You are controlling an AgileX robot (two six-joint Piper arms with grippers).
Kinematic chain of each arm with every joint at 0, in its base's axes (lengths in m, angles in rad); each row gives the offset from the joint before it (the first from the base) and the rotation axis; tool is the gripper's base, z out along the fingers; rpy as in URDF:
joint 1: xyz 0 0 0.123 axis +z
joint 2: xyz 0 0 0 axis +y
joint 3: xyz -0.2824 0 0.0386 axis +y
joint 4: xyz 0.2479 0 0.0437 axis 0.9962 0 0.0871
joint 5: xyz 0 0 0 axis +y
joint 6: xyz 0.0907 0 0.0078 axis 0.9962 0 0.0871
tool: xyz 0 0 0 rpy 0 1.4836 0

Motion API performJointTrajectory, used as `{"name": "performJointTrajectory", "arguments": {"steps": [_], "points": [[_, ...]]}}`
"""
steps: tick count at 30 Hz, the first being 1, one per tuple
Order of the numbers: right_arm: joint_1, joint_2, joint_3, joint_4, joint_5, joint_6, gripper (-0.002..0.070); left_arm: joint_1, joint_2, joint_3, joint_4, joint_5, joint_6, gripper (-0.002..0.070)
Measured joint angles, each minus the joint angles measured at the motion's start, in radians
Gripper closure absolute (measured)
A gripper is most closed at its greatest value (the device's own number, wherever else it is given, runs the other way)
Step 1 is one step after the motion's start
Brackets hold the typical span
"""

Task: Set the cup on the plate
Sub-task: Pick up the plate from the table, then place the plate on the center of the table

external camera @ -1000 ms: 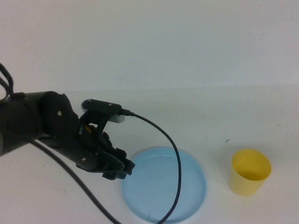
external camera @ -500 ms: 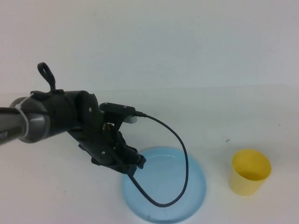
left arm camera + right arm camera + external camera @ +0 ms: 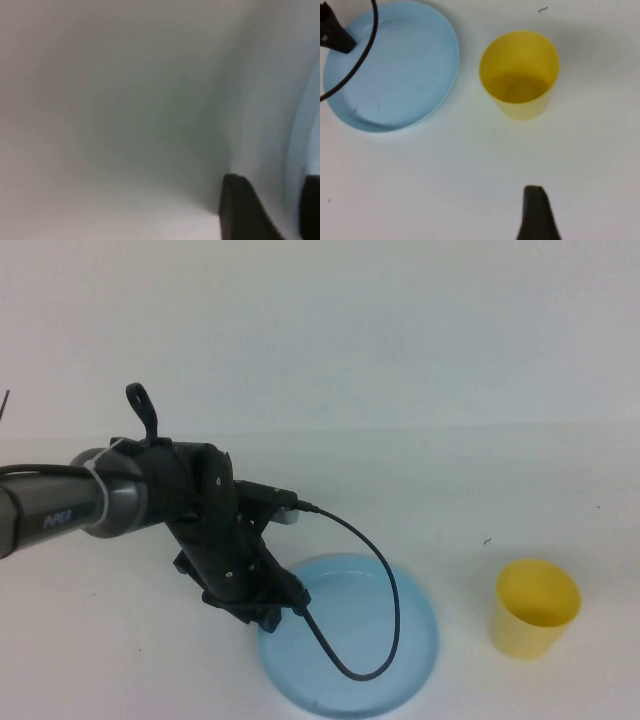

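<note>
The yellow cup (image 3: pixel 537 607) stands upright and empty on the white table, to the right of the light-blue plate (image 3: pixel 365 640) and a little apart from it. My left gripper (image 3: pixel 272 612) points down at the plate's left rim, and its black cable loops over the plate. In the left wrist view my left gripper (image 3: pixel 272 197) is close above the table, with the plate's (image 3: pixel 311 125) pale blue edge beside it. My right gripper (image 3: pixel 592 200) is outside the high view. It hovers open on the near side of the cup (image 3: pixel 520 75), holding nothing. The plate (image 3: pixel 390 65) lies beyond, beside the cup.
The left arm's dark body (image 3: pixel 150 500) reaches in from the left edge over the table. A small dark speck (image 3: pixel 487 540) marks the table behind the cup. A pale wall rises beyond the table's far edge.
The left arm has swung right and lowered its gripper onto the plate's left rim. The cable loop has dropped over the plate. The plate has slid very slightly left; the cup is unmoved.
</note>
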Motion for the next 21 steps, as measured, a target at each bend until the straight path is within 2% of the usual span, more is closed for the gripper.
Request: {"name": "performJointTrajectory", "arguments": {"steps": [2,7,13,17,21], "points": [[0.000,0.000,0.000,0.000,-0.007,-0.001,0.0241,0.000,0.003,0.001,0.011,-0.007,0.000,0.0666],[0.000,0.000,0.000,0.000,-0.015,-0.002,0.0241,0.000,0.003,-0.021,0.018,-0.004,0.010,0.0673],[0.000,0.000,0.000,0.002,-0.024,-0.002,0.0241,0.000,0.000,-0.145,-0.047,0.096,0.058,0.0673],[0.000,0.000,0.000,0.001,-0.029,-0.002,0.0241,-0.027,0.000,-0.235,-0.085,0.147,0.097,0.0673],[0.000,0.000,0.000,0.001,-0.031,-0.002,0.0241,-0.068,0.009,-0.256,-0.060,0.114,0.091,0.0673]]}}
